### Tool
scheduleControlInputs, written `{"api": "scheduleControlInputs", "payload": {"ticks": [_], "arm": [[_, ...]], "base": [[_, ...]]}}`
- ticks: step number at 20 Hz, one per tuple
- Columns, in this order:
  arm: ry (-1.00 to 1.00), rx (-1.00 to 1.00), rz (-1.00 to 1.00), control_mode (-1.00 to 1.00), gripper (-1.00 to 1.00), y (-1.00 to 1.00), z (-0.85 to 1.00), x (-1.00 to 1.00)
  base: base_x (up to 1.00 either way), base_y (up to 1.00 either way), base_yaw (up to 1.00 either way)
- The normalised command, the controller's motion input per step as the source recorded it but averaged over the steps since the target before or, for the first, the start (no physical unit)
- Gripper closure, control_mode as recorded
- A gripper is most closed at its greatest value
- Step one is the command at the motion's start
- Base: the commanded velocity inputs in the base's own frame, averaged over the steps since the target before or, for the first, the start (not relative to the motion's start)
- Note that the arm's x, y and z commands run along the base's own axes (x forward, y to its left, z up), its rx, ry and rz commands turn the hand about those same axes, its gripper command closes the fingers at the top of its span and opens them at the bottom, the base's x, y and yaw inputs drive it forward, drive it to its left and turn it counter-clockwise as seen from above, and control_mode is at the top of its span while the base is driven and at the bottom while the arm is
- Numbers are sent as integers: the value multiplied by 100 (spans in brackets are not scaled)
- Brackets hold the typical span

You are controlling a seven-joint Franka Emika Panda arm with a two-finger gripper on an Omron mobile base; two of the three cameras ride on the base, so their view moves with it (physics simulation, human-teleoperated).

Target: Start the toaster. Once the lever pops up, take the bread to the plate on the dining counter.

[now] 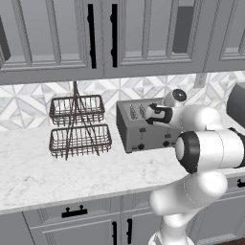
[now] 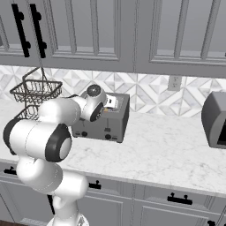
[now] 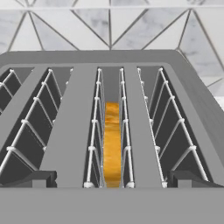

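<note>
The grey toaster (image 1: 139,133) (image 2: 108,124) stands on the wall counter against the tiled backsplash. My gripper (image 3: 113,180) hovers just above its top, looking down along the slots. It is open, one dark fingertip (image 3: 40,178) at each side and nothing between them. The bread (image 3: 112,144), a golden slice seen edge-on, sits deep in the middle slot between the wire guides. The slots on either side of it hold nothing. My white hand (image 1: 158,115) covers part of the toaster's top in the left base view. The plate and the dining counter are out of view.
A two-tier wire basket rack (image 1: 79,127) (image 2: 35,93) stands left of the toaster. A dark boxy appliance (image 2: 215,119) sits at the far right of the marble counter (image 1: 43,174). Upper cabinets (image 1: 57,33) hang overhead, and a wall outlet (image 2: 175,82) is on the backsplash.
</note>
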Motion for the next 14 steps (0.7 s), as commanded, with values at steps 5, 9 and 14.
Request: {"api": "scheduleControlInputs", "payload": {"ticks": [5,9,14], "arm": [[0,0,0,-100,-100,0,0,0],[0,0,0,-100,-100,0,0,0],[0,0,0,-100,-100,0,0,0]], "base": [[0,0,0],[0,0,0],[0,0,0]]}}
